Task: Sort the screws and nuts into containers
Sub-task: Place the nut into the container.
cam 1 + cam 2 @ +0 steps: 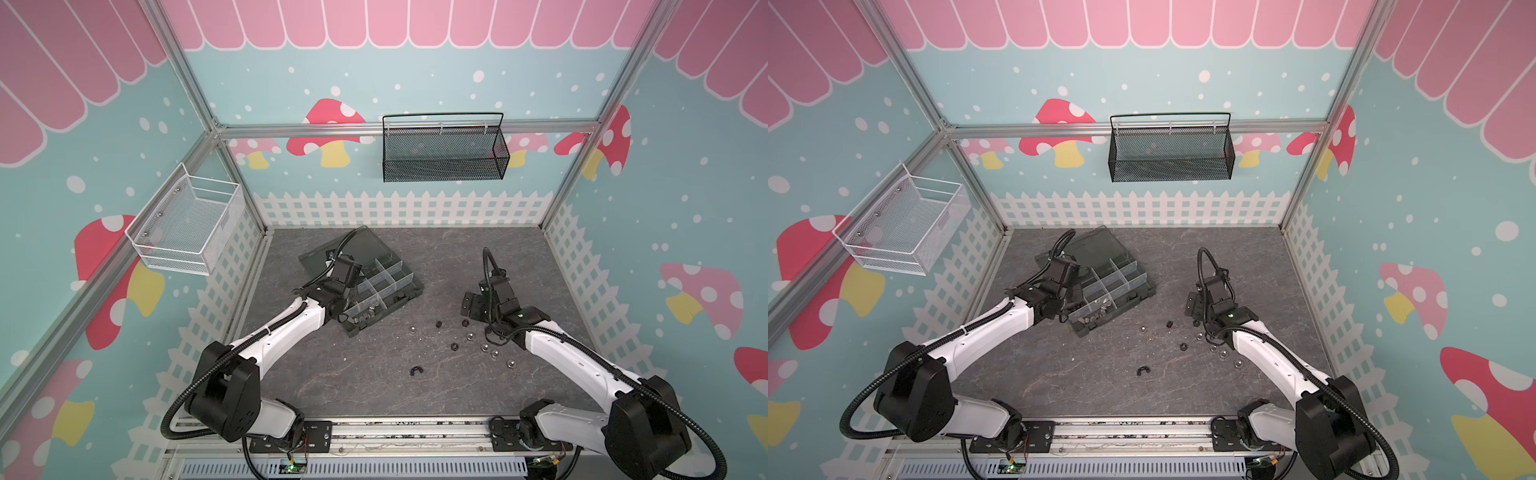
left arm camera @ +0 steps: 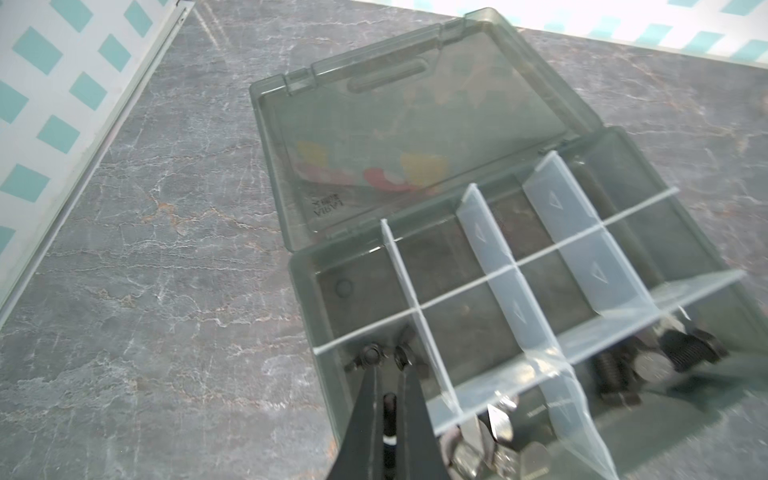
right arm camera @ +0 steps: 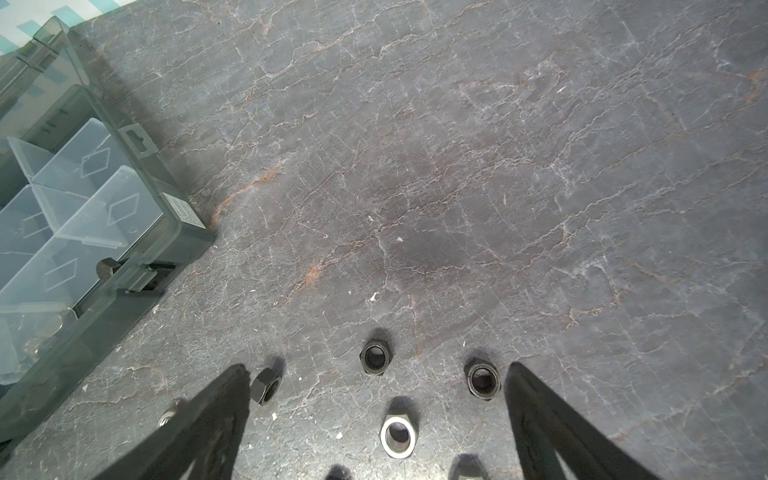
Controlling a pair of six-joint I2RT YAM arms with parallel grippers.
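Top views overlook everything from above; wrist views hover close over the organizer box [image 2: 519,257].

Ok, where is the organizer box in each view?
In a top view: box left of centre, lid open.
In a top view: box, same spot.
Left wrist: box just past the left hand.
Right wrist: box cut off at the edge, beside loose nuts.
Shared landmark: its whitish dividers.

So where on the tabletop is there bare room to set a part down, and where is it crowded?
Bare: the tabletop right of the organizer box, towards the back fence, and the front strip between the box and the rail, save one black winged nut. Crowded: the loose nuts beside the open right hand.
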